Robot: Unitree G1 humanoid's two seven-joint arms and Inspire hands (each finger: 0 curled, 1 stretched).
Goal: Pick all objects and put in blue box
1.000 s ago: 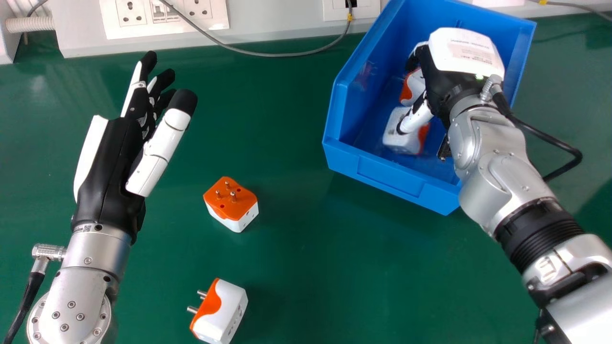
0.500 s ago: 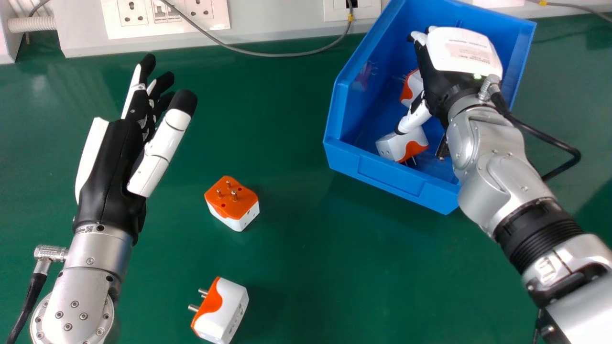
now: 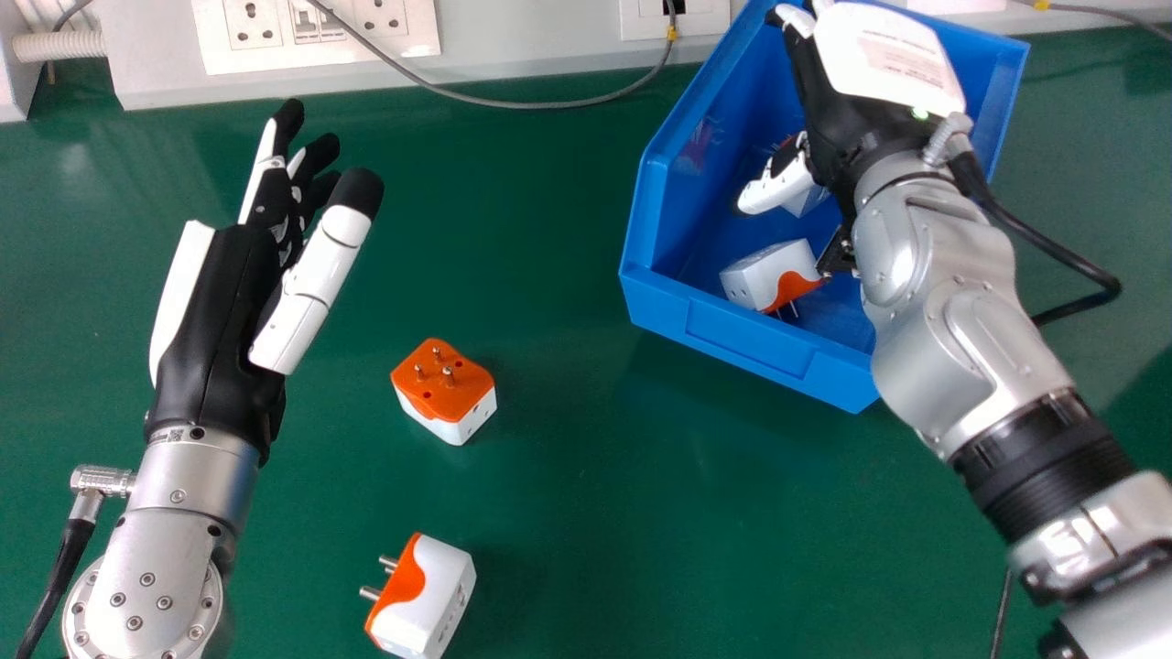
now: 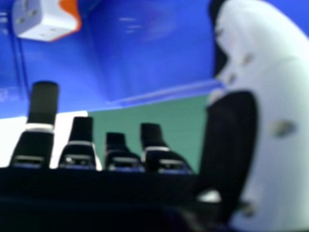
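Note:
My right hand (image 3: pixel 838 114) is over the blue box (image 3: pixel 751 340), open and holding nothing, its thumb above an adapter (image 3: pixel 806 199) partly hidden beneath it. In the right hand view the hand (image 4: pixel 81 150) has its fingers extended, and an adapter (image 4: pixel 41 19) lies in the blue box (image 4: pixel 154 53). A second white and orange adapter (image 3: pixel 767 276) rests near the box's front wall. On the green table, one adapter (image 3: pixel 444 389) stands pins up and another (image 3: pixel 423 595) lies on its side with pins to the left. My left hand (image 3: pixel 229 302) is open above the table's left part.
A white panel with sockets (image 3: pixel 316 32) runs along the back edge of the green table (image 3: pixel 586 513). A grey cable (image 3: pixel 513 103) loops down from it between my left hand and the box. A black cable (image 3: pixel 1053 252) hangs beside my right wrist.
My right hand has risen and moved toward the back of the box, its thumb spreading away from the front adapter. That adapter has turned and now lies free. My left hand has barely shifted.

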